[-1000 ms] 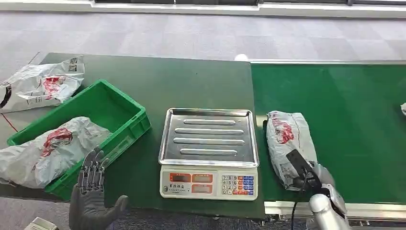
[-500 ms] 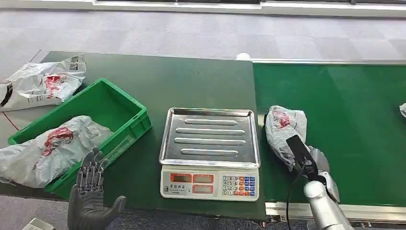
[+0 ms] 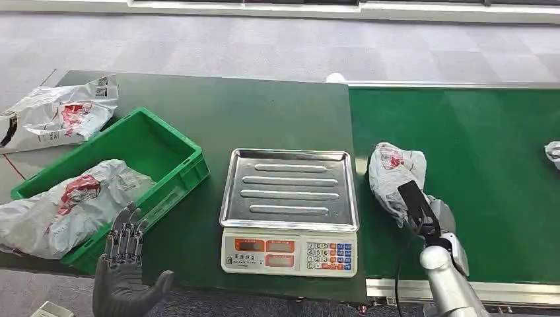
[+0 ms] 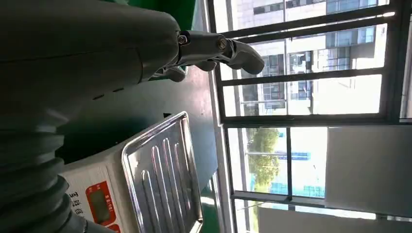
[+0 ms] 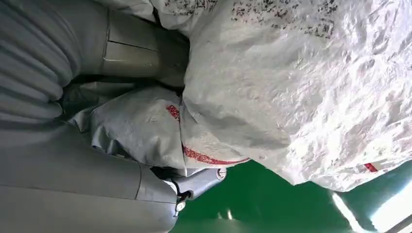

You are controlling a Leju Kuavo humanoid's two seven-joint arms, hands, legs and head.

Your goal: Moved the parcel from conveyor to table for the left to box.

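A grey plastic parcel [image 3: 394, 177] with red print hangs from my right hand over the green conveyor belt [image 3: 489, 165], just right of the scale. My right hand [image 3: 432, 221] grips its near end; in the right wrist view the parcel [image 5: 291, 92] is pressed against the palm with a finger [image 5: 199, 182] curled under it. My left hand [image 3: 125, 264] hovers with fingers spread at the table's front edge, in front of the green box [image 3: 148, 155]; its fingertips [image 4: 243, 51] hold nothing.
A silver-tray scale [image 3: 289, 205] stands on the dark green table [image 3: 264, 112] between box and conveyor. One grey parcel [image 3: 69, 201] lies in the box, another [image 3: 56, 115] on the table's far left. A further parcel [image 3: 552, 153] shows at the conveyor's right edge.
My right hand has closed on the parcel and pulled it up, crumpling it from flat into a shorter bundle. The left hand has stayed put.
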